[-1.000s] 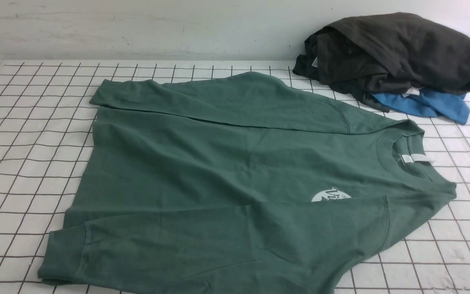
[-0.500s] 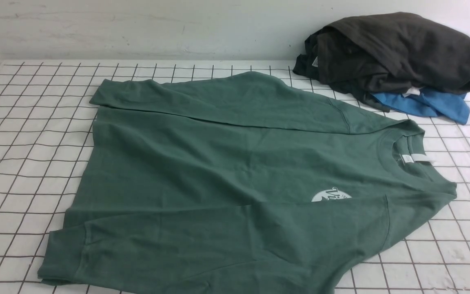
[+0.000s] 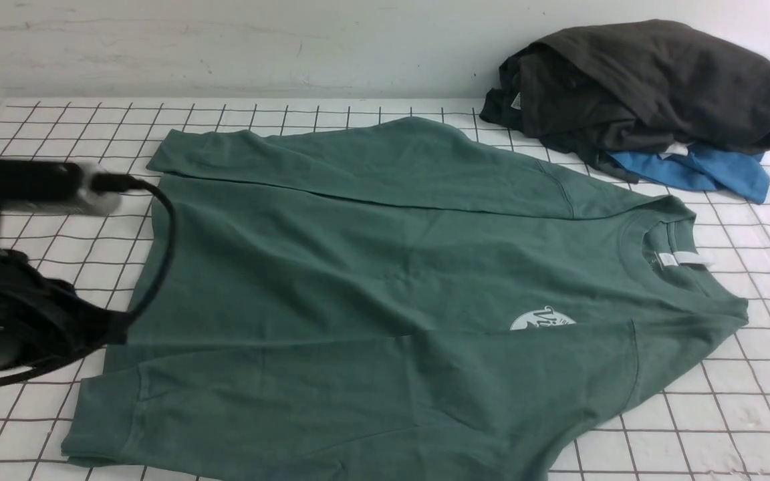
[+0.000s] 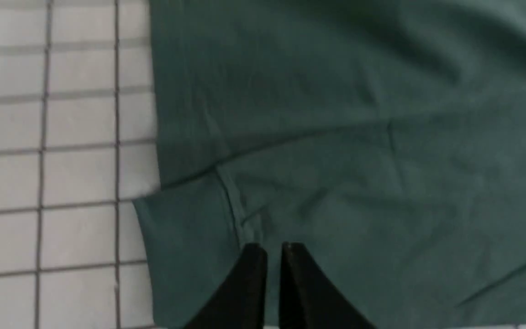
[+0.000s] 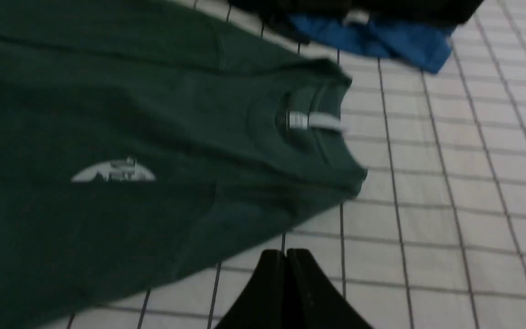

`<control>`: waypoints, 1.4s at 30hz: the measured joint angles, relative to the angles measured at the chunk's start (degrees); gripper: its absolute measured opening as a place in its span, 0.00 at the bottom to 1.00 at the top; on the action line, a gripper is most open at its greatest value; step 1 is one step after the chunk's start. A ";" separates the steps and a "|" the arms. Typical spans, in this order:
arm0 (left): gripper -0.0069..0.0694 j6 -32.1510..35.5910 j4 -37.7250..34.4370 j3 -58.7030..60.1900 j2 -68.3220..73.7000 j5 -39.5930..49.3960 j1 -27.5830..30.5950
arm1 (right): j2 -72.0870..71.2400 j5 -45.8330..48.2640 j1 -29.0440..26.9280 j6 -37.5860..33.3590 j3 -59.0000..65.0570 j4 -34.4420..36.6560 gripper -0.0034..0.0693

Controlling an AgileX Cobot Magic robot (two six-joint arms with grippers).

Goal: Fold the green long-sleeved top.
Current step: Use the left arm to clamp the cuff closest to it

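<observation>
Front view: green long-sleeved top [image 3: 385, 280] lay flat on the gridded table [image 3: 759, 401], sleeves folded across its body. Charcoal garment [image 3: 652, 87] was heaped on blue garment [image 3: 699, 170], far right.
Left wrist view: left pincer [image 4: 274, 249] stood a slit apart over a sleeve cuff, empty.
Right wrist view: right pincer [image 5: 286, 253] was closed, empty, over bare table beside the top.

Even, diffuse light in the front view, with faint shadows. The left arm [image 3: 17, 300] at the near left is motion-blurred. Both wrist views are soft; the right one renders the green long-sleeved top [image 5: 107, 114] darker.
</observation>
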 joint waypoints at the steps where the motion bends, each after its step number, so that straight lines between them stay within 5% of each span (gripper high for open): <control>1: 0.17 0.00 -0.08 -0.08 0.67 0.01 0.01 | 0.00 0.42 0.00 -0.29 0.00 0.47 0.03; 5: 0.41 1.19 -0.28 -2.31 13.61 0.11 1.56 | 7.41 3.27 0.00 -9.67 -0.26 11.64 0.03; 9: 0.49 2.54 -1.60 -3.25 22.54 0.64 1.50 | 9.63 0.38 0.00 -19.28 -0.30 20.85 0.03; 12: 0.45 2.82 -1.63 -3.25 26.05 0.64 0.96 | 9.74 -1.37 0.00 -23.70 -0.38 23.99 0.03; 20: 0.13 2.43 0.65 -4.54 27.63 4.95 0.52 | 9.86 -2.74 0.00 -30.88 -0.63 28.56 0.03; 30: 0.13 0.68 5.47 -3.80 18.30 8.63 0.43 | 9.86 -2.69 0.00 -31.23 -0.63 29.05 0.03; 33: 0.23 0.42 5.57 -3.80 18.23 7.80 1.43 | 9.86 -2.69 0.00 -31.23 -0.63 30.09 0.03; 38: 0.58 -0.19 5.50 -3.80 19.32 8.60 5.21 | 9.86 -2.26 0.00 -31.24 -0.63 31.11 0.03; 42: 0.69 -2.00 5.18 -3.80 19.67 7.08 8.01 | 9.86 -2.12 0.00 -31.24 -0.63 31.70 0.03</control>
